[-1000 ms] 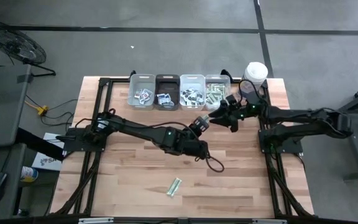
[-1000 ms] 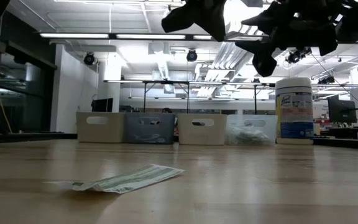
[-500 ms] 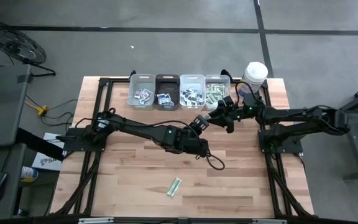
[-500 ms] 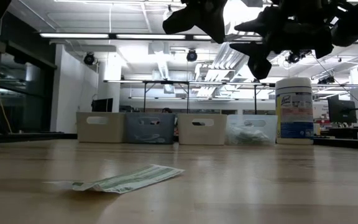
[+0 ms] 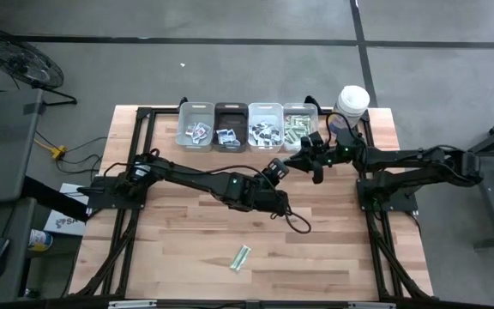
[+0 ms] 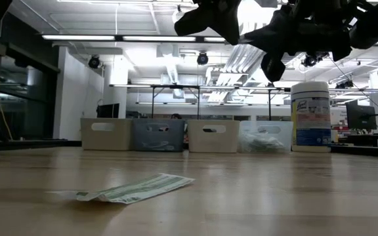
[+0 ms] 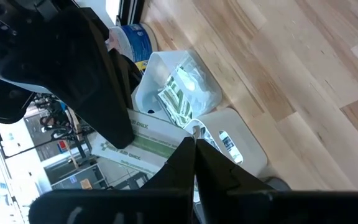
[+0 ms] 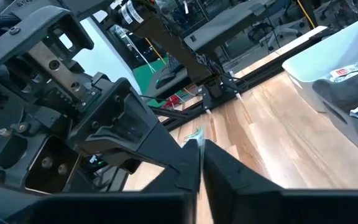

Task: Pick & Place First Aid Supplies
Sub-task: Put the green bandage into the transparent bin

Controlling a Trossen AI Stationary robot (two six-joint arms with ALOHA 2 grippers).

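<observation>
So the right gripper (image 5: 298,160) has slid a bit further toward the left gripper (image 5: 283,163) since a second ago, and its fingers have gone from spread wide to pinched nearly together. They meet tip to tip above the table (image 5: 333,249), just in front of the clear bin (image 5: 299,126).

The left gripper is clamped shut on a green-and-white packet (image 7: 143,142); its wrist view shows the strip sticking out past the closed fingers. The right gripper's dark finger (image 7: 98,93) sits right against that same packet, and from its own wrist view the fingers look narrowed with a bit of green at their tips (image 8: 196,135), so both seem to have hold of it.

Another packet (image 5: 242,257) lies flat on the bare wood, well away from the bins, toward the near edge of the table.

The bins sit in a row at the far edge: white, dark, white, then clear, all with packets inside. A canister (image 5: 352,101) stands just beside the clear bin.
</observation>
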